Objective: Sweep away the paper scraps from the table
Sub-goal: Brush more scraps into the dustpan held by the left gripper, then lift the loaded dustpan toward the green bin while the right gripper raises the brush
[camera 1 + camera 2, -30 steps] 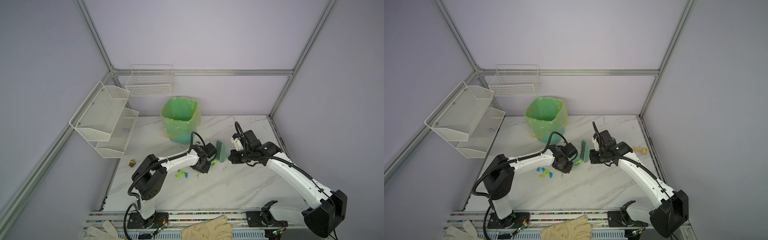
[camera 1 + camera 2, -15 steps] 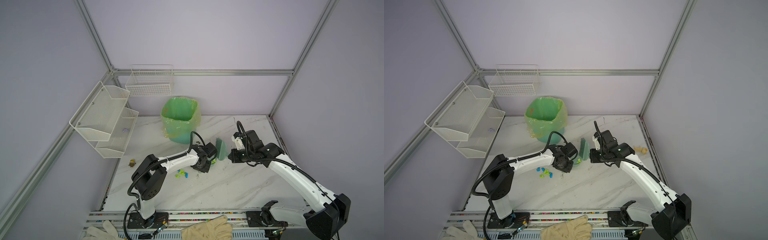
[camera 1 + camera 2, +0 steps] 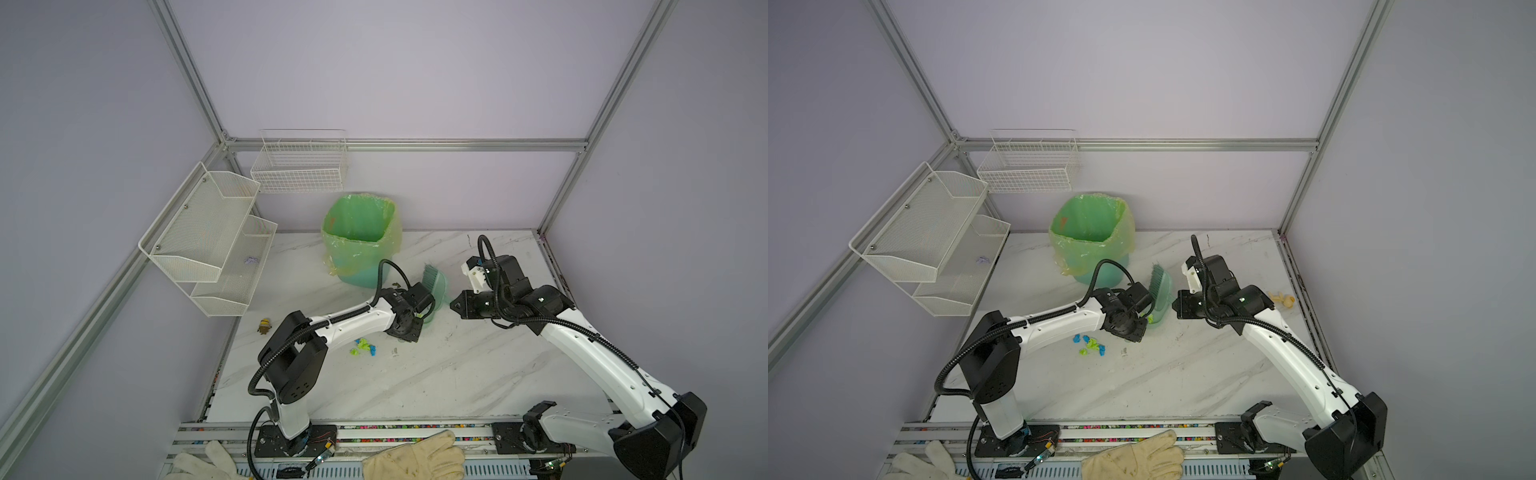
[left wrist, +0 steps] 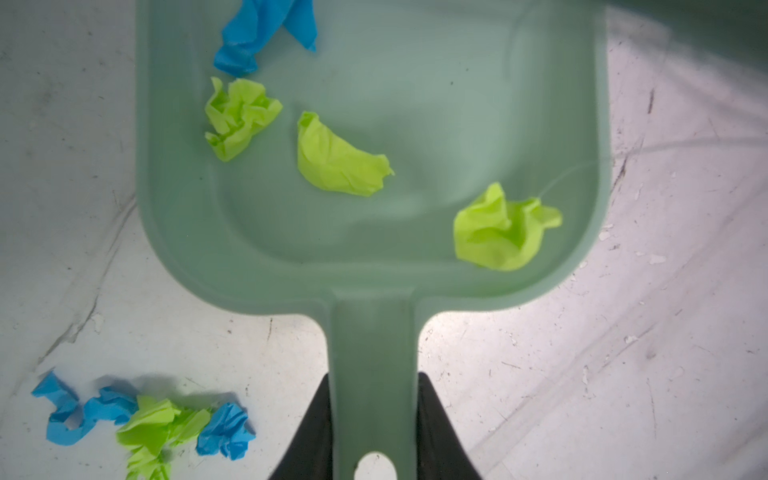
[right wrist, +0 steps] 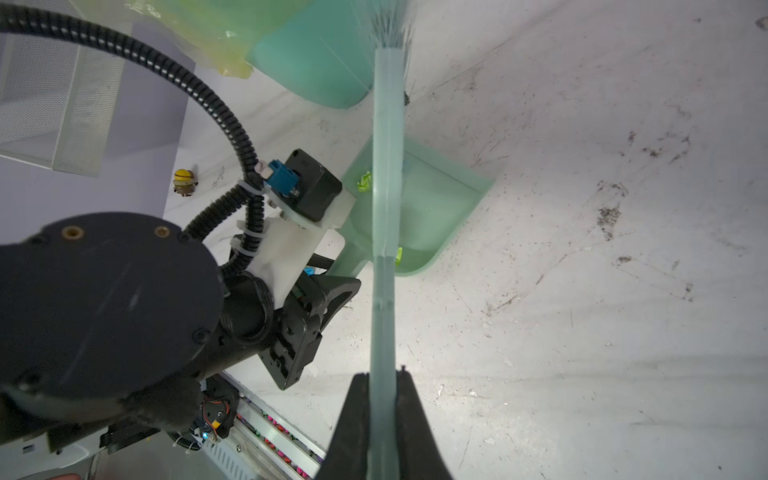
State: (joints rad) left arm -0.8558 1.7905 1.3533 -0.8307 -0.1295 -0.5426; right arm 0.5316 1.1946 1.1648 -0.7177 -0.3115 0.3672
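Note:
My left gripper is shut on the handle of a pale green dustpan that is held a little above the table. Three lime-green paper scraps and a blue one lie in the pan. More blue and green paper scraps sit in a small cluster on the table beside the handle, in both top views. My right gripper is shut on the handle of a green brush. The brush stands raised over the dustpan.
A green-lined bin stands just behind the dustpan. A small yellow toy figure sits at the table's left edge, under white mesh shelves. A pale wooden figure lies at the right edge. Gloves lie on the front rail.
The brush has shifted a little toward the bin above the dustpan. The left arm and the dustpan have risen slightly.

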